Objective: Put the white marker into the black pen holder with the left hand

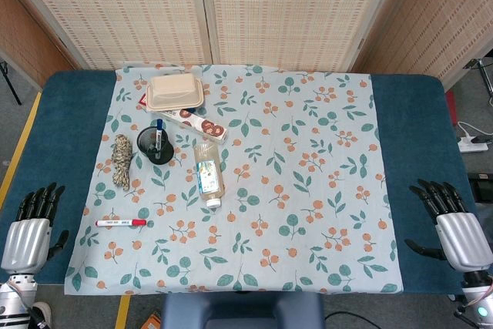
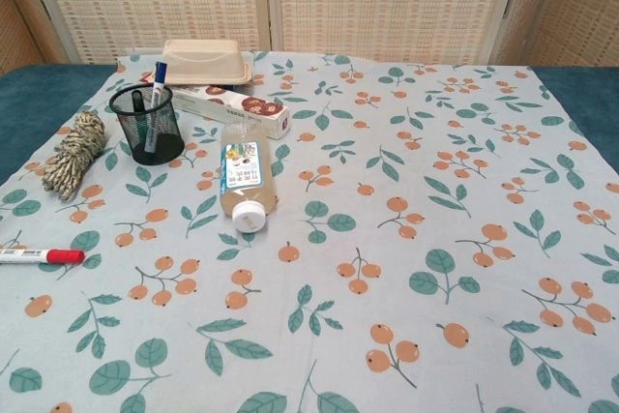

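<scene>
The white marker (image 1: pixel 121 223) with a red cap lies flat on the floral cloth near the front left; the chest view shows the marker (image 2: pixel 39 256) at its left edge. The black mesh pen holder (image 1: pixel 156 144) stands upright further back, with a blue-capped pen in it, and the same pen holder (image 2: pixel 148 124) appears in the chest view. My left hand (image 1: pixel 32 227) hovers open above the blue table edge, left of the marker and apart from it. My right hand (image 1: pixel 453 223) hovers open above the right edge, holding nothing. Neither hand appears in the chest view.
A plastic bottle (image 1: pixel 208 174) lies on its side right of the holder. A coil of rope (image 1: pixel 121 159) sits to the holder's left. Behind them are a beige lidded box (image 1: pixel 176 92) and a long biscuit box (image 1: pixel 202 122). The floral cloth (image 1: pixel 308 190) covers the table's middle.
</scene>
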